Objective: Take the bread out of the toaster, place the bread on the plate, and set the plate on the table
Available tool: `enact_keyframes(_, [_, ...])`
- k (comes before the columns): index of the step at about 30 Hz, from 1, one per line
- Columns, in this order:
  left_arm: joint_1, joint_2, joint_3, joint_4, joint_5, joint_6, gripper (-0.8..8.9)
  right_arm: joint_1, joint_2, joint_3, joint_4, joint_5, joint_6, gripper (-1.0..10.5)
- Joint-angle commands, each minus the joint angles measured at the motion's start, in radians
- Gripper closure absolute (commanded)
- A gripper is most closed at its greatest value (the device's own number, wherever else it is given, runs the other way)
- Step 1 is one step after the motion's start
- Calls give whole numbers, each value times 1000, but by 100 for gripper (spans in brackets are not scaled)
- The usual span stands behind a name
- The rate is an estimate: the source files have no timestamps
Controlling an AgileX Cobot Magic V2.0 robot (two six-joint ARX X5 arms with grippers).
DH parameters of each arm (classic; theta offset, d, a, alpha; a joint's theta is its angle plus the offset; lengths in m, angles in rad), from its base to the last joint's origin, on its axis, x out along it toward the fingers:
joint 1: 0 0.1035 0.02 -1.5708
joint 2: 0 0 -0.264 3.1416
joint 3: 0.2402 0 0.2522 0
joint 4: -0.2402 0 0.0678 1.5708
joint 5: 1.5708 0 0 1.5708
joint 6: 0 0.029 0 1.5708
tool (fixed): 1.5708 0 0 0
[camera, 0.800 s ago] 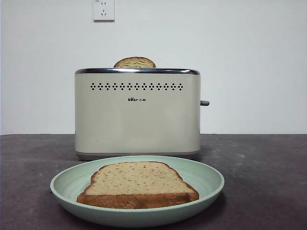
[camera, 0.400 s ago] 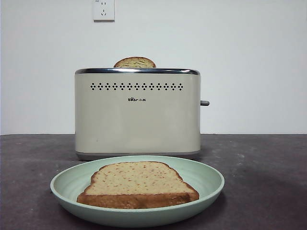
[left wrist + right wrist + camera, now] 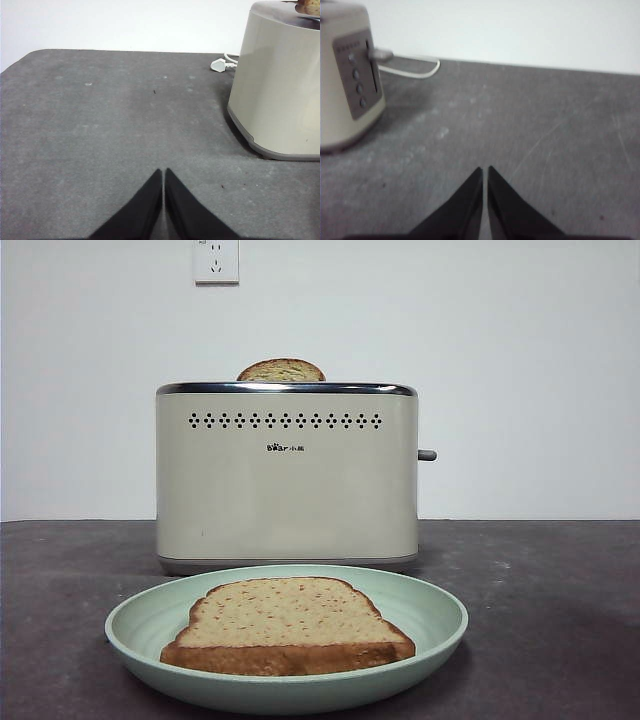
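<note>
Nearest the front camera, the plate (image 3: 286,638) sits flat on the table (image 3: 540,610), and the bread (image 3: 287,625) lies flat inside it with its brown crust edge facing forward. Just behind the plate stands the toaster (image 3: 287,475), upright, its dotted rows and small logo facing the camera and its side lever (image 3: 427,455) sticking out. A second slice (image 3: 281,370) shows only its rounded top above the chrome rim. On the wall beyond is a white socket (image 3: 216,261).

Neither arm appears in the front view. The left gripper (image 3: 163,175) hovers over bare table beside the toaster's plain end, its jaws pressed together and holding nothing; a white plug (image 3: 219,64) lies on the table past the toaster. The right gripper (image 3: 484,172) hangs over the table near the toaster's button panel (image 3: 357,75), jaws likewise closed and empty.
</note>
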Motion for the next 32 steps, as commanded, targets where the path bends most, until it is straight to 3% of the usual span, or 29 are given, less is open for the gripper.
enact_keyframes(1, [3,-2,-24,10,3,-3,806,0,-2,-5,-34,2,17,941])
enact_keyframes(32, [3,-2,-24,10,3,-3,806,0,-2,-4,-21,5,16,941])
